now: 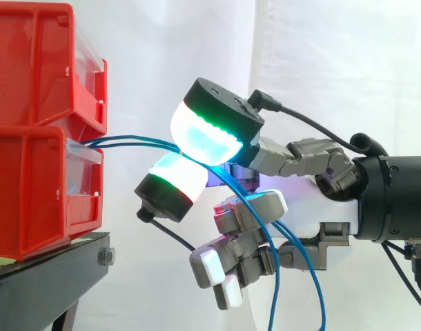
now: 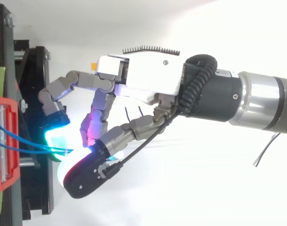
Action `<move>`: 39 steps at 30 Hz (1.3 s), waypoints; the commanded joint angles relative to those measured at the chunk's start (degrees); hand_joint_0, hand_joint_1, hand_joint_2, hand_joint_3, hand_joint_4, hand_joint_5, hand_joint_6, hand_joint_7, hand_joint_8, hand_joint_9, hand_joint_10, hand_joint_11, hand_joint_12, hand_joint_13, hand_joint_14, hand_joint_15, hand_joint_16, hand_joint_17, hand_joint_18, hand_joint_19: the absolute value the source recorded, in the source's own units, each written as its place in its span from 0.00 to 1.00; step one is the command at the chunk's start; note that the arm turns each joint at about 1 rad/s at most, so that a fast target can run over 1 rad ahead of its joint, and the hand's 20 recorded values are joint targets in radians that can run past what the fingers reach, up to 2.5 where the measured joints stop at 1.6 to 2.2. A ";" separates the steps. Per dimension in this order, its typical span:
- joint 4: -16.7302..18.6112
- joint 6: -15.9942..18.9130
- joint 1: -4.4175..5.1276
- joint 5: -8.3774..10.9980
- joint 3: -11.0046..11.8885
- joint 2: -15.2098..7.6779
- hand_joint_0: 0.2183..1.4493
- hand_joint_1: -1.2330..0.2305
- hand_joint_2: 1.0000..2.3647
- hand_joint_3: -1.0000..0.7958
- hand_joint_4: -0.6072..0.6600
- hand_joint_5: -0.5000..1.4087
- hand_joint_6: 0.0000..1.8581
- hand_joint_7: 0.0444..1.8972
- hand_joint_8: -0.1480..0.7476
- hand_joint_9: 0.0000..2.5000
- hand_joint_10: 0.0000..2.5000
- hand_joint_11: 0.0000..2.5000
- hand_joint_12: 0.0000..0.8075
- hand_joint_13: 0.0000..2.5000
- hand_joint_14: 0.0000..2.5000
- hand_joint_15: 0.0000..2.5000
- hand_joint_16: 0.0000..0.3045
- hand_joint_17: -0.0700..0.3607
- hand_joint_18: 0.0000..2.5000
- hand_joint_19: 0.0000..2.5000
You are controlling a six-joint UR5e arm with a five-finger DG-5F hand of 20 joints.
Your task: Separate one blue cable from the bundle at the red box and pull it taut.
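Thin blue cables (image 1: 138, 142) leave the front of the lower red plastic bin (image 1: 31, 193) as two strands lying close together. They run roughly level to the right and meet between two of the hand's thick glowing pads (image 1: 207, 134), near the bin. Past that point several blue lengths hang slack across the folded fingers and drop out of the side view's lower edge.

The main risk, as I judge it, is that more than one strand is caught. They lie so close together at the pads that I cannot tell whether one has been singled out, and a pull would then tighten the bundle, not one cable. A thin smooth cable could also slip from between the rounded pads if the pull is quick. A hard tug might drag the bin forward on the black stand (image 1: 52, 276), where it sits near the edge under the upper red bin (image 1: 38, 62).

The arm comes in level from the right, at about the height of the bin's front. The hand (image 1: 314, 203) is pinching the cables, one cyan-and-green pad above and one below, pressed together on the strands. Its other fingers are curled under the palm, gripping nothing that I can see
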 commanded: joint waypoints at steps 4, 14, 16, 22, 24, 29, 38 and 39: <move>0.00 0.00 -0.02 0.00 0.00 0.00 0.30 0.47 0.01 0.45 0.46 0.21 0.45 0.69 0.57 0.65 0.01 0.50 0.53 0.52 0.01 0.25 0.19 0.46 0.46 0.25; 0.00 0.00 0.07 0.00 0.00 0.00 0.31 0.51 0.01 0.49 0.56 0.23 0.42 0.70 0.60 0.65 0.01 0.48 0.54 0.51 0.01 0.24 0.19 0.47 0.46 0.25; -0.09 0.00 0.07 0.00 0.00 0.00 0.31 0.52 0.01 0.51 0.58 0.23 0.41 0.71 0.60 0.66 0.01 0.47 0.55 0.51 0.01 0.24 0.19 0.47 0.46 0.25; 0.00 0.00 0.07 0.09 0.00 0.00 0.31 0.52 0.04 0.53 0.66 0.26 0.34 0.81 0.57 0.69 0.01 0.44 0.54 0.52 0.01 0.23 0.20 0.49 0.47 0.24; 0.00 0.00 0.07 0.26 0.00 0.00 0.30 0.53 0.07 0.53 0.66 0.26 0.32 0.84 0.56 0.69 0.01 0.43 0.54 0.52 0.01 0.23 0.20 0.49 0.47 0.24; 0.09 0.00 0.16 0.35 0.00 0.00 0.29 0.53 0.11 0.52 0.60 0.25 0.33 0.83 0.60 0.66 0.01 0.44 0.57 0.51 0.01 0.23 0.21 0.50 0.48 0.24; 0.00 0.00 0.16 0.53 0.00 0.00 0.25 0.38 0.01 0.34 0.57 0.20 0.42 0.73 0.56 0.58 0.01 0.51 0.51 0.46 0.01 0.25 0.17 0.44 0.41 0.27; 0.00 0.00 0.16 0.53 0.00 0.00 0.24 0.39 0.00 0.29 0.58 0.20 0.43 0.72 0.57 0.59 0.01 0.50 0.52 0.46 0.01 0.25 0.17 0.44 0.41 0.27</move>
